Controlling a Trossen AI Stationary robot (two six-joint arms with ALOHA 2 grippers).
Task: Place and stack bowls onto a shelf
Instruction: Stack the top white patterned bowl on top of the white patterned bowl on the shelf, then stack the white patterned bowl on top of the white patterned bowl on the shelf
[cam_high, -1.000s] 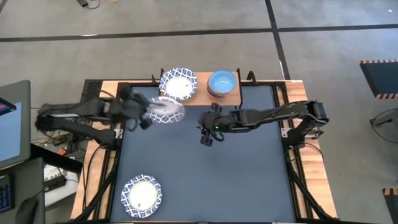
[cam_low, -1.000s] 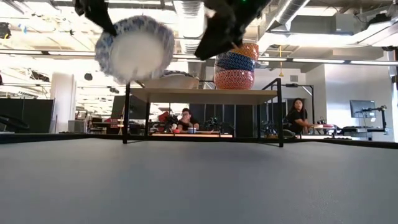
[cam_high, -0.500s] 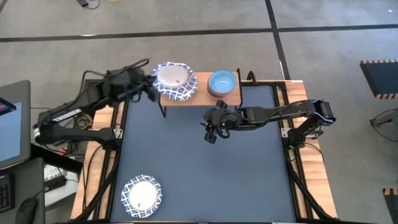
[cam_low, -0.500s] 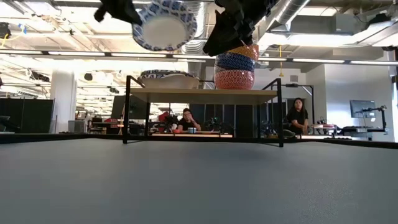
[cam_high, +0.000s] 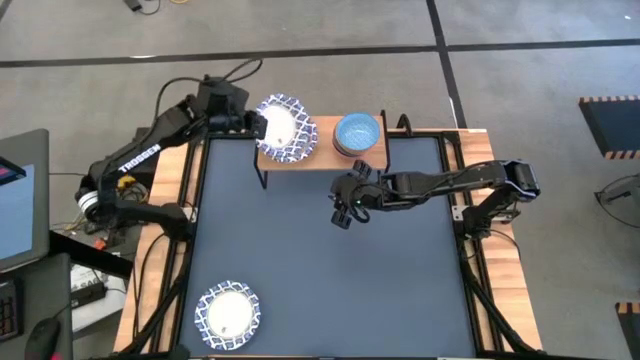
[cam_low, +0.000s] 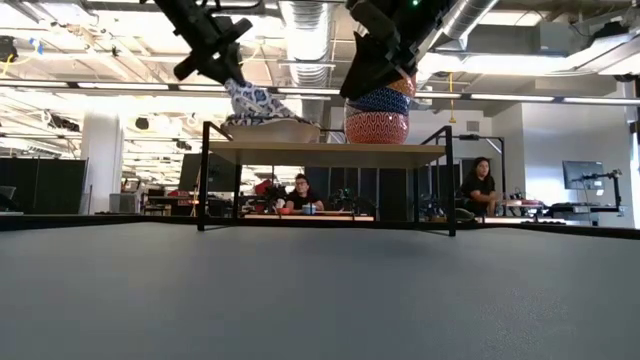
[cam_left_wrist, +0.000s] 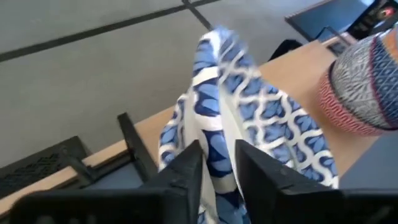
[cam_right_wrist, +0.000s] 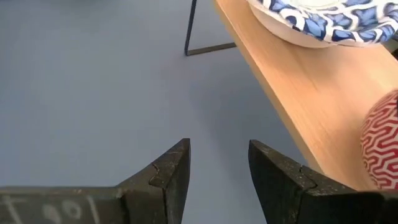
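The high view looked straight down from well above, taking in the whole table (cam_high: 320, 270), both arms and the floor around it. The low view sat at table-top height near the table's front edge and faced level across it toward the shelf (cam_low: 325, 152) at the far edge, with the room beyond. The left wrist view looked from very close past its own fingers (cam_left_wrist: 180, 180) at a patterned bowl (cam_left_wrist: 233, 124) over the shelf's board. The right wrist view looked from well above the table surface toward the shelf's front edge. All four views shared the shelf and the patterned bowls on it.
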